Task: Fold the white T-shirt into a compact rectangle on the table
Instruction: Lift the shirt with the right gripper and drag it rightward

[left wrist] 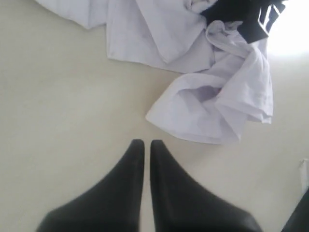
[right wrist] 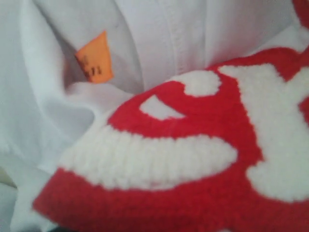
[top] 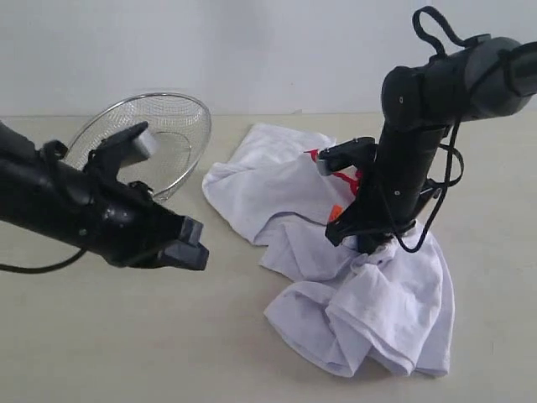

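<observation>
Looking across the counter (top: pixel 126 336), I see the white T-shirt (top: pixel 277 185) lying as a crumpled heap right of the middle. One part is spread towards the back and another is bunched in thick folds near the front edge. Nothing about it is flat yet, so by my reckoning the folding proper has not begun and the cloth first needs spreading out.

The right arm (top: pixel 403 168) comes down steeply into the middle of the heap, where the fabric rises around its tip. The right jaws are buried there. Their own camera shows only the red-and-white lettering (right wrist: pixel 203 193) and the orange tag (right wrist: pixel 95 57) pressed up close, so I cannot tell whether they are open or have pinched the cloth. Going in near the collar makes sense to me, since that gives a known place from which to lift and shake the shirt out.

The left arm (top: pixel 75 210) hangs low over bare counter, well apart from the shirt. The left jaws are all but closed, the two dark fingers (left wrist: pixel 125 183) showing only a thin slit between them, and they hold nothing. They point towards the near folds, probably waiting for a hem to appear.

A wire-mesh basket (top: pixel 180 126) leans tipped behind that arm, clear of the shirt.
</observation>
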You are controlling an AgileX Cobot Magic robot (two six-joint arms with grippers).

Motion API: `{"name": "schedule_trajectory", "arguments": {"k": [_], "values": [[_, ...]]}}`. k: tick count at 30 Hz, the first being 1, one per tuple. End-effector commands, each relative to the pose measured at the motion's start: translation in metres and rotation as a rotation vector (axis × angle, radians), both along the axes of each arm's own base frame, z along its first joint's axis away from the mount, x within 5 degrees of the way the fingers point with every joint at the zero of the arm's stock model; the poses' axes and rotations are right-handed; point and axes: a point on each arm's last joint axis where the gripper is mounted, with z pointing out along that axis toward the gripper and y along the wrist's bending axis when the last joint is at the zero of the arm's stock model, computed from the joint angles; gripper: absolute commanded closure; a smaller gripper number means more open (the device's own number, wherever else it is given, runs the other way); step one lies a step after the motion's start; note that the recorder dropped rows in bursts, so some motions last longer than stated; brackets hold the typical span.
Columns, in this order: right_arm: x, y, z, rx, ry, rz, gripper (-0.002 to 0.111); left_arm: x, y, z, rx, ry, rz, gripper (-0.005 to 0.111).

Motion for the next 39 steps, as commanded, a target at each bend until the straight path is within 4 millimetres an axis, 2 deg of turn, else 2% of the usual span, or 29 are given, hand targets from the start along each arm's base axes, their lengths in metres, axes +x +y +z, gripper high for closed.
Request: {"name": "schedule_trajectory", "arguments": {"k": [1, 5, 9, 12, 17, 24, 28, 31, 34, 36, 39], "values": [[-0.024, -0.003, -0.016, 0.003, 0.139, -0.026, 0.109, -0.002, -0.010, -0.004, 0.048, -0.079, 0.040, 0.102], [-0.039, 0.004, -0.022, 0.114, 0.186, -0.016, 0.109, 0.000, -0.008, -0.004, 0.064, -0.100, 0.045, 0.102], [-0.041, 0.014, -0.005, 0.242, 0.131, 0.012, 0.109, 0.000, -0.008, -0.004, 0.076, -0.121, 0.030, 0.102], [-0.038, 0.013, 0.018, 0.253, 0.019, 0.026, 0.109, 0.001, -0.008, -0.004, 0.078, -0.124, 0.032, 0.102], [-0.040, 0.006, 0.071, 0.262, -0.199, 0.035, 0.109, 0.000, -0.008, -0.004, 0.082, -0.125, 0.025, 0.102], [-0.055, -0.011, 0.141, 0.310, -0.432, -0.035, 0.109, 0.001, -0.007, -0.004, 0.087, -0.133, 0.034, 0.102], [-0.067, -0.012, 0.168, 0.354, -0.512, -0.043, 0.109, 0.002, -0.006, -0.004, 0.091, -0.140, 0.043, 0.102], [-0.073, -0.012, 0.178, 0.379, -0.537, -0.049, 0.109, 0.003, -0.007, -0.006, 0.079, -0.123, 0.056, 0.102], [-0.077, -0.011, 0.178, 0.376, -0.512, -0.038, 0.109, 0.009, -0.010, -0.016, 0.090, -0.106, 0.059, 0.102], [-0.078, -0.012, 0.176, 0.366, -0.492, -0.029, 0.109, 0.018, -0.014, -0.023, 0.090, -0.104, 0.065, 0.102], [-0.082, -0.012, 0.174, 0.350, -0.454, 0.022, 0.109, 0.042, -0.033, -0.033, 0.068, -0.117, 0.049, 0.102]]}}
